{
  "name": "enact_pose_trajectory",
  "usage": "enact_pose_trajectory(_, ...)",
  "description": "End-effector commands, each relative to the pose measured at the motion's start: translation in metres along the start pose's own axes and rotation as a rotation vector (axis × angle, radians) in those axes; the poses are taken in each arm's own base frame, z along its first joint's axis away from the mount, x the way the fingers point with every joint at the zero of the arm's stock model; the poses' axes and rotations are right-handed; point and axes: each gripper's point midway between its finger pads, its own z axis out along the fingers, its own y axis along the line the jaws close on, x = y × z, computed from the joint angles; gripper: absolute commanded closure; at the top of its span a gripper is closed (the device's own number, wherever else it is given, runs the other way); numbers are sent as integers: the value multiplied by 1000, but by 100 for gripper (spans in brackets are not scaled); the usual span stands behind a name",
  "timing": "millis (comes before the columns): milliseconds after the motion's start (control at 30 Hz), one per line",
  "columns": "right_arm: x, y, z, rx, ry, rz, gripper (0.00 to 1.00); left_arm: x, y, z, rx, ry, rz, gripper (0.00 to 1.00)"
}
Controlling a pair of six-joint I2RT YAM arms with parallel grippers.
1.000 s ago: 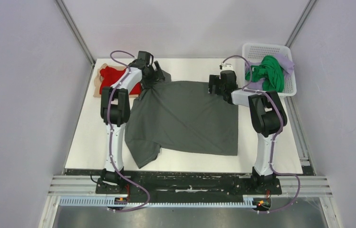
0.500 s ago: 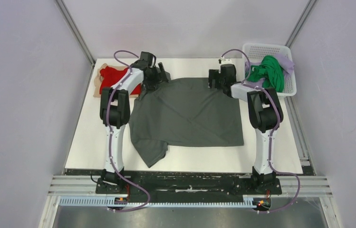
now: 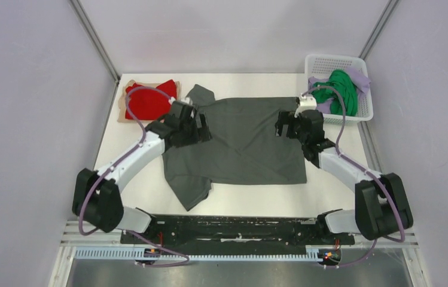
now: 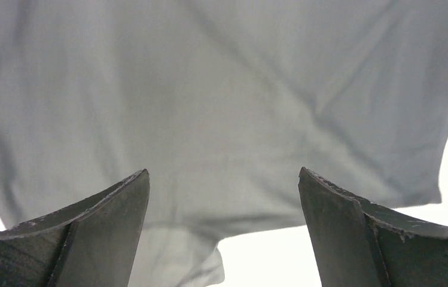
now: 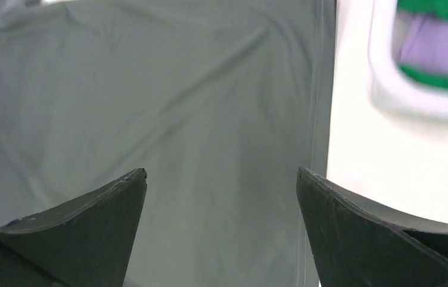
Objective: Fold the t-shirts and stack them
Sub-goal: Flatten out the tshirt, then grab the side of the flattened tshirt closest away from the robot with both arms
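Observation:
The dark grey t-shirt [image 3: 242, 140] lies spread flat on the white table, one sleeve at the far left and one at the near left. It fills the left wrist view [image 4: 221, 101] and the right wrist view [image 5: 149, 113]. My left gripper [image 3: 200, 127] hovers open over the shirt's left part, holding nothing. My right gripper [image 3: 286, 124] hovers open over its right edge, holding nothing. The red t-shirt [image 3: 148, 103] lies folded at the far left. The bright green t-shirt [image 3: 338, 89] and the pale lavender one [image 3: 360, 78] sit bunched in the basket.
A white mesh basket [image 3: 365, 104] stands at the far right corner of the table; its rim shows in the right wrist view [image 5: 413, 98]. A tan folded t-shirt's edge [image 3: 120, 113] shows under the red shirt. Grey walls enclose the table [image 3: 341, 197].
Both grippers let go of the grey shirt's far edge and pulled back toward me, above the shirt. The shirt now lies flat, its far-left sleeve uncovered.

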Motion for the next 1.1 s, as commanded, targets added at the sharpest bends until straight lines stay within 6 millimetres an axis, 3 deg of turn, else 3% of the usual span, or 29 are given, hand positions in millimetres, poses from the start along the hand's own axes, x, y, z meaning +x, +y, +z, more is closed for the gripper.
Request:
enact_pose_trajectory(0,24,0,-26,-25,-8,77,2,66,40,-24,-133,49,-47,0)
enact_pose_trajectory(167,41,-6,-37,-7,19,108,2,136,65,-63,-151,132,-75,0)
enact_pose_trajectory(333,50,-16,-43,38,26,139,2,191,83,-77,-181,278,-108,0)
enact_pose_trajectory(433,52,-27,-49,96,14,152,2,207,88,-77,-198,318,-117,2)
enact_pose_trajectory(833,58,-50,-55,212,27,140,2,240,88,-68,-235,462,-32,35)
enact_pose_trajectory(1067,65,-71,-64,340,42,186,2,257,91,-57,-234,523,-19,44)
